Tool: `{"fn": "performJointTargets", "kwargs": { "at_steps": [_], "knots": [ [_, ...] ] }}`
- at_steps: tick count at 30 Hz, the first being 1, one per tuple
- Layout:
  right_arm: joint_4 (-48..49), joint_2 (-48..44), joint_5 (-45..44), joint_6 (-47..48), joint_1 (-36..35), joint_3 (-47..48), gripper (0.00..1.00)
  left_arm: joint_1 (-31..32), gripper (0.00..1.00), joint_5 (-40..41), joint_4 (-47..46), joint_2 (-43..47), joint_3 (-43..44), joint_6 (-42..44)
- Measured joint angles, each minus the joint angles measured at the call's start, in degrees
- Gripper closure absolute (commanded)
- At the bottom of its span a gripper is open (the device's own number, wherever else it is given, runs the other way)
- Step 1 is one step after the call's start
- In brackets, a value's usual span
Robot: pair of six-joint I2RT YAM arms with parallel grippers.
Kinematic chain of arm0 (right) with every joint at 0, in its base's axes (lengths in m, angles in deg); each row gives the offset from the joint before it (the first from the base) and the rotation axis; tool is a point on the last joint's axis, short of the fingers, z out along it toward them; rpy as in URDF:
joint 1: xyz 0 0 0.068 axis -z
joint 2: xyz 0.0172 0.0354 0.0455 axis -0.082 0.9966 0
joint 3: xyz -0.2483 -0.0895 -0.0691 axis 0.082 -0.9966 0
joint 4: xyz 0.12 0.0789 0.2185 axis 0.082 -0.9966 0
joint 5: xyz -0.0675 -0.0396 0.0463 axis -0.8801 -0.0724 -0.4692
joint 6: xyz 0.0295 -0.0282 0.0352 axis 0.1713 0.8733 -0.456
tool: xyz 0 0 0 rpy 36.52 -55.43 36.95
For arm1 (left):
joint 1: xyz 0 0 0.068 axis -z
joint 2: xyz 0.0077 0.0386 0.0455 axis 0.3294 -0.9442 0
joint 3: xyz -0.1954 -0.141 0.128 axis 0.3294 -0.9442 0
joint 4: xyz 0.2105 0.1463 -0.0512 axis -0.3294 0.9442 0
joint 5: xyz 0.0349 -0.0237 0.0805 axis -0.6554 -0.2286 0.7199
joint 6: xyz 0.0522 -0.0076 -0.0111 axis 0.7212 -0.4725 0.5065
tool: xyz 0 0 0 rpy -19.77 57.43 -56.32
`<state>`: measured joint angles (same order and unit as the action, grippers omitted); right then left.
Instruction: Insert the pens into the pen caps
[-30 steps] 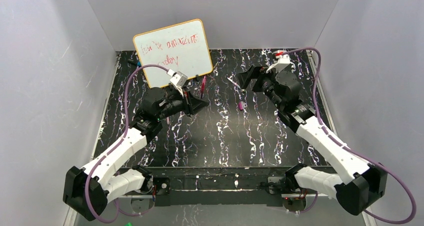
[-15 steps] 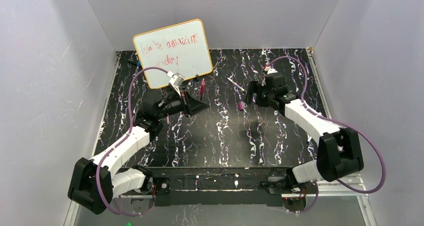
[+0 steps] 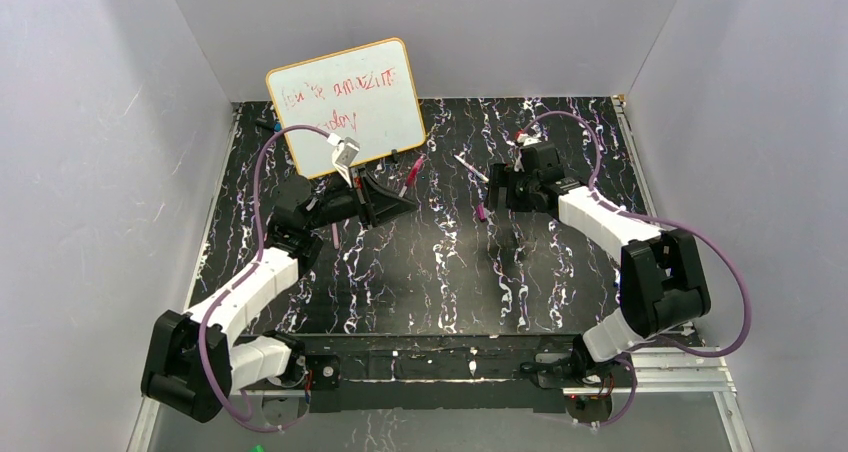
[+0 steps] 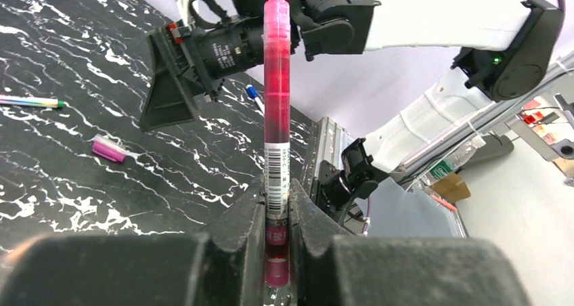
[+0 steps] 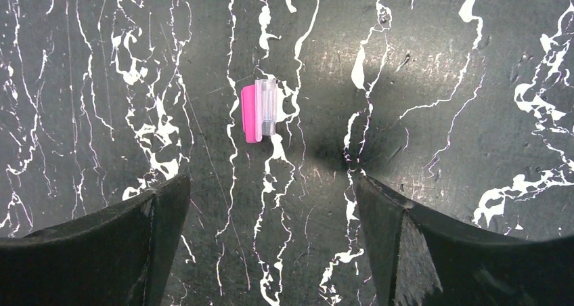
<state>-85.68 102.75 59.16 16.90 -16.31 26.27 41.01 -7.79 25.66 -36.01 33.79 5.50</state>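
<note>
A pen cap (image 5: 259, 110) lies on the black white-veined table (image 3: 440, 272) between pale walls (image 3: 100, 172).

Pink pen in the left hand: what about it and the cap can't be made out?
- Left wrist: the lower end of the pink pen is buried between fingers of the left hand.
- Right wrist: the cap lies side-on; its open end is unclear.
- Top: whiteboard writing is too small to read.
</note>
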Motion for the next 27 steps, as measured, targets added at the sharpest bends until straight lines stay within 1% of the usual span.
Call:
{"fn": "performJointTargets", "kwargs": {
  "at_steps": [6, 9, 12, 14, 20, 24, 27],
  "knots": [
    [-1.07, 0.92, -0.02, 1.03, 0.0, 0.55, 0.01, -0.94, 1.0, -1.29, -1.88, -0.87, -0.02, -1.29],
    [-1.44, 1.42, -0.02, 1.36, 0.0, 0.98, 0.01, -1.36, 1.0, -0.96, -0.48, -0.79, 0.02, 0.02],
    [-1.92, 2.23, -0.26, 1.49, 0.0, 1.38, 0.02, -1.44, 1.0, 0.72, 5.62, -0.2, 0.28, 3.93],
    [-2.45, 2.73, -0.52, 1.64, 0.0, 1.49, 0.02, -1.44, 1.0, 2.99, 11.37, 0.76, 0.59, 7.23],
    [-4.0, 4.87, -1.84, 2.49, -0.11, 2.38, 0.04, -1.44, 1.0, 12.48, 26.86, 2.95, 3.28, 16.72],
    [-4.76, 6.43, -2.89, 2.71, -0.33, 3.32, 0.08, -1.44, 1.0, 17.62, 33.59, 5.03, 3.37, 20.76],
    [-5.46, 7.67, -3.28, 2.73, -0.48, 4.33, 0.1, -1.44, 1.0, 20.22, 36.63, 6.21, 3.39, 22.47]
  ]
}}
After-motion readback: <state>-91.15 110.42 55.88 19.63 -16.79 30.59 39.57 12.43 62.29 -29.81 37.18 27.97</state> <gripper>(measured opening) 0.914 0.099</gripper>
